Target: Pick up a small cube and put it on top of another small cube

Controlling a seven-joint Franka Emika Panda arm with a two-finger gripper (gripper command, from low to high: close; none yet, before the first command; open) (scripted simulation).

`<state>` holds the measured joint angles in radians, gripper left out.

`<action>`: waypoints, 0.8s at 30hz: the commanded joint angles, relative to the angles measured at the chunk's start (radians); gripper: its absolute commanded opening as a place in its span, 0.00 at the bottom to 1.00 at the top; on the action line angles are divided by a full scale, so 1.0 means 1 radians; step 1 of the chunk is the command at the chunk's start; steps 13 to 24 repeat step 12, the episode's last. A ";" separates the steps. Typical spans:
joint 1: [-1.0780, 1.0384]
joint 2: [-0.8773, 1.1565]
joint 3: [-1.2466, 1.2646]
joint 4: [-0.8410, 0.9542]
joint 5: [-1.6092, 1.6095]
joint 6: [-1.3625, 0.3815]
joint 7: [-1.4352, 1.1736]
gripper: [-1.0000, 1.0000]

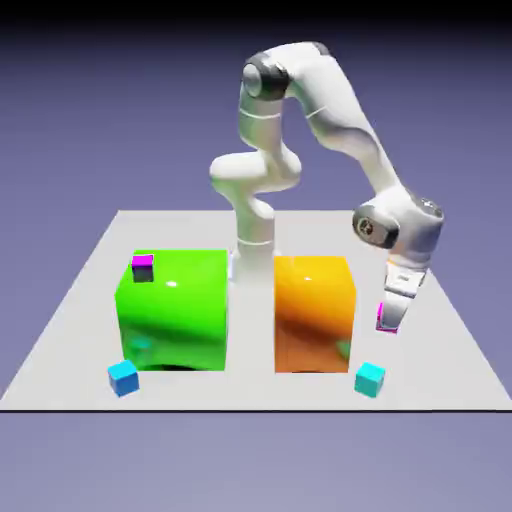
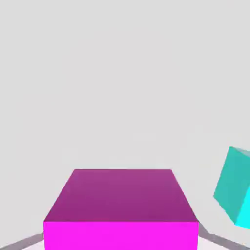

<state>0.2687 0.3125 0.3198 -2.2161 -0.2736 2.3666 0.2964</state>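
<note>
While the gripper (image 1: pixel 391 322) hangs to the exterior view's right of the orange block (image 1: pixel 314 312), a small magenta cube (image 2: pixel 121 210) sits between its fingers, seemingly pinched, though the tips are hidden in the hand view; a cyan cube (image 1: pixel 369 378) lies on the table (image 1: pixel 440 350) just below it; a second magenta cube (image 1: pixel 143 267) rests on the green block (image 1: pixel 175 310); a blue cube (image 1: pixel 123 376) lies before that block

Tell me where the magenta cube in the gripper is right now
In the exterior view the magenta cube is in the gripper, off the table, right of the orange block and above the cyan cube.
</note>
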 commanded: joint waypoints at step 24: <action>0.026 0.094 -0.108 0.093 -0.031 0.015 -0.097 1.00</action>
